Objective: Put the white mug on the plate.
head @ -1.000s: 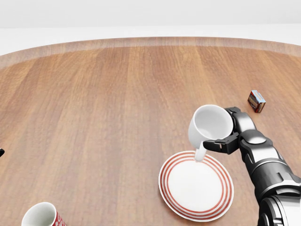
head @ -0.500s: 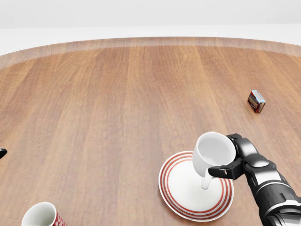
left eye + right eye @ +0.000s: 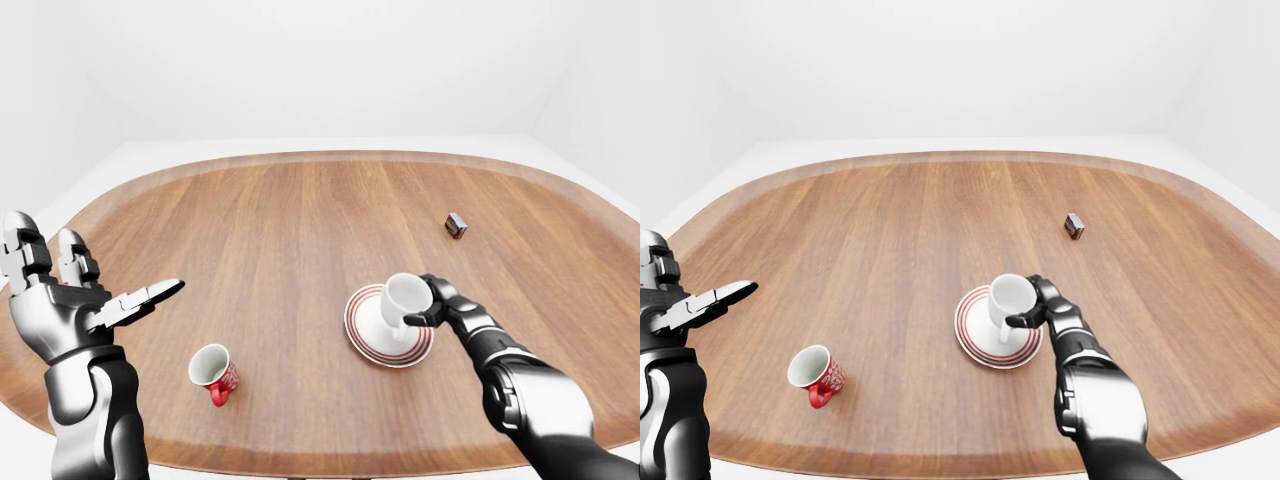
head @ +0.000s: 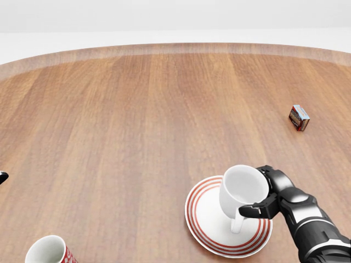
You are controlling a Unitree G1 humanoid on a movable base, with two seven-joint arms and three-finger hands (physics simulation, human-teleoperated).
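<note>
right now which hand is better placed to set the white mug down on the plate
Right. The right hand already grips the white mug directly over the plate. The left hand is open, far off at the table's left edge.

Mug [image 4: 242,193] over plate [image 4: 204,225]; second mug [image 3: 212,371] left; small box [image 4: 299,117] upper right on table [image 4: 137,120].

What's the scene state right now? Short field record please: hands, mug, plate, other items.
right hand: shut on the white mug, fingers round its body
white mug: tilted, over the plate, handle pointing down; contact with plate cannot be told
plate: white with red rings, on the table, lower right in head view
left hand: open, raised at left, holding nothing
red mug: upright on the table, left of plate
small box: on the table, right side
table: wooden, rounded edge
</note>
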